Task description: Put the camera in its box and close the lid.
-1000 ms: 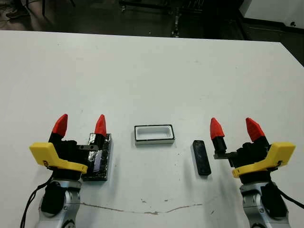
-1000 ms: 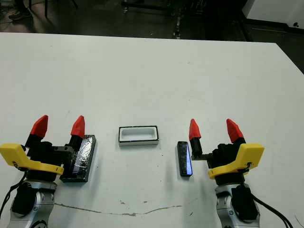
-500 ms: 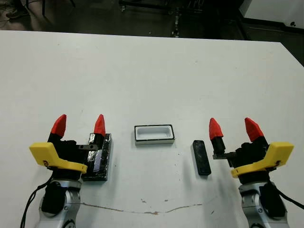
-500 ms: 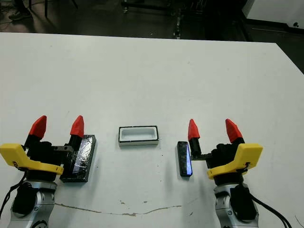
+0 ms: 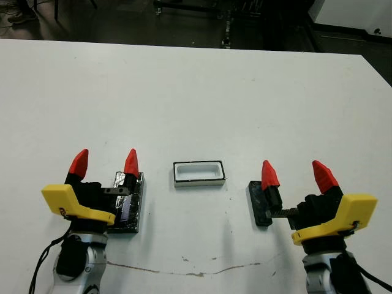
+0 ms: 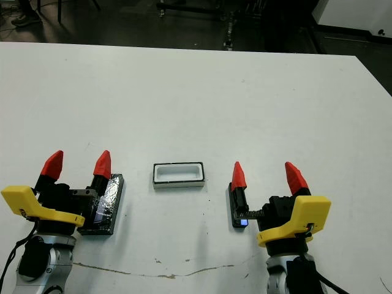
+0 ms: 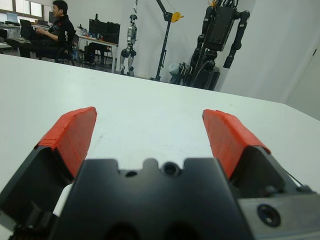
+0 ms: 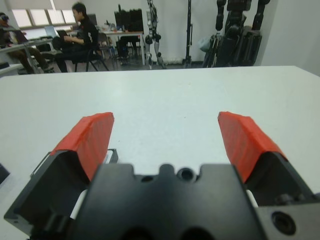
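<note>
Both claws, left [image 5: 103,163] & right [image 5: 293,175], gape wide, empty. Slim matte black camera bar [image 5: 258,202]: likely light, stiff; pinch its long sides mid-length.

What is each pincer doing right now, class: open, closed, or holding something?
Left pincer: open, holding nothing, beside the lid.
Right pincer: open, holding nothing, next to the camera.

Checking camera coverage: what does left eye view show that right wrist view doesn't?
Only the left eye view shows the camera and the left gripper, open. The right wrist view shows more of a seated person and stands beyond the table. Both show the white table and the open right gripper.
</note>
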{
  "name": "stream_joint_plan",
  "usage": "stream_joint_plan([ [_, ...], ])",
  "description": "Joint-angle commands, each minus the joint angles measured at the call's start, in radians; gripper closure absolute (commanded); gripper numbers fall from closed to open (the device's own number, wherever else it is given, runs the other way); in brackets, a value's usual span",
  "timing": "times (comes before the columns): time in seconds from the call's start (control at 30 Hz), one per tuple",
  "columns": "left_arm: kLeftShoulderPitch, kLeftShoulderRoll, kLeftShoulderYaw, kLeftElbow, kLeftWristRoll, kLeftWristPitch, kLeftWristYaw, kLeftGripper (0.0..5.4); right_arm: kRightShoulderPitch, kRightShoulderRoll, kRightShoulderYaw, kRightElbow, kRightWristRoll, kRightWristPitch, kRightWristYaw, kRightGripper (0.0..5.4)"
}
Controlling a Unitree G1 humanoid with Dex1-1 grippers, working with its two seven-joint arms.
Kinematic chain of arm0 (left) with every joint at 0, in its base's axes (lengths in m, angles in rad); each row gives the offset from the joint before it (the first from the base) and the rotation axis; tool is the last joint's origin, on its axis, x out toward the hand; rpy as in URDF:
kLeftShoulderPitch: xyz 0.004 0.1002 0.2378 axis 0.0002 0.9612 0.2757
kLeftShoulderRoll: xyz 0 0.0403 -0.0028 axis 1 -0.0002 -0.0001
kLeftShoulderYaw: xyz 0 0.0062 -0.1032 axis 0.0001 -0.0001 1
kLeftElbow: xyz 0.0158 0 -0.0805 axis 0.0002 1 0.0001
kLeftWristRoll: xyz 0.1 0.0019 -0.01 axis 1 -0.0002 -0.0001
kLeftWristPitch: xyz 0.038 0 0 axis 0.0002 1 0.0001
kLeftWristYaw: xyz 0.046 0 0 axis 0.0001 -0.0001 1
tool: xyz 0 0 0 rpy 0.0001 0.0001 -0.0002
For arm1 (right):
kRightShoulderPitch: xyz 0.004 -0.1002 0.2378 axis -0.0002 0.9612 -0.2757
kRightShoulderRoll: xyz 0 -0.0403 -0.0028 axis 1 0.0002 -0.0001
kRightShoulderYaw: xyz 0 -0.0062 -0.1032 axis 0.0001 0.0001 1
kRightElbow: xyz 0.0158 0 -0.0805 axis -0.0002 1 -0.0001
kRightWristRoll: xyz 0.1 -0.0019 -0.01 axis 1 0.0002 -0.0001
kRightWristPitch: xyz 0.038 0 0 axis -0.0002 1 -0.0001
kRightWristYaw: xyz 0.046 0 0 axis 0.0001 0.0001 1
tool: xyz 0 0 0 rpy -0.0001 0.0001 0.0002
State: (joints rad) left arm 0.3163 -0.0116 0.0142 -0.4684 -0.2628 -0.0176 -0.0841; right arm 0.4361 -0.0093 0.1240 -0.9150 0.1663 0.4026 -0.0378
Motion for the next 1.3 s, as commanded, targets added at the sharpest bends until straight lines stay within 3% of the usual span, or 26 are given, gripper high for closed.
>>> stream_joint_plan([
  [0.03,0.017,-0.006,-0.006,-0.008,0.008,0.017,0.012,0.01,-0.007,-0.020,0.007,-0.057,0.015,0.109,-0.007,0.00],
  [0.2,0.024,-0.005,-0.009,-0.013,0.018,0.013,0.014,0.01,-0.015,-0.027,0.019,-0.122,0.027,0.236,-0.019,0.00],
  [0.57,0.020,0.001,0.002,-0.026,0.008,0.033,0.013,0.01,-0.013,-0.021,0.052,-0.130,0.022,0.372,-0.048,0.00],
  [0.97,0.016,0.002,0.002,-0.040,0.009,0.051,0.017,0.01,-0.001,-0.027,0.098,-0.069,-0.043,0.403,-0.079,0.00],
  [1.3,0.020,0.006,0.005,-0.039,-0.007,0.048,0.005,0.01,-0.007,-0.005,0.092,-0.031,-0.054,0.441,-0.091,0.00],
])
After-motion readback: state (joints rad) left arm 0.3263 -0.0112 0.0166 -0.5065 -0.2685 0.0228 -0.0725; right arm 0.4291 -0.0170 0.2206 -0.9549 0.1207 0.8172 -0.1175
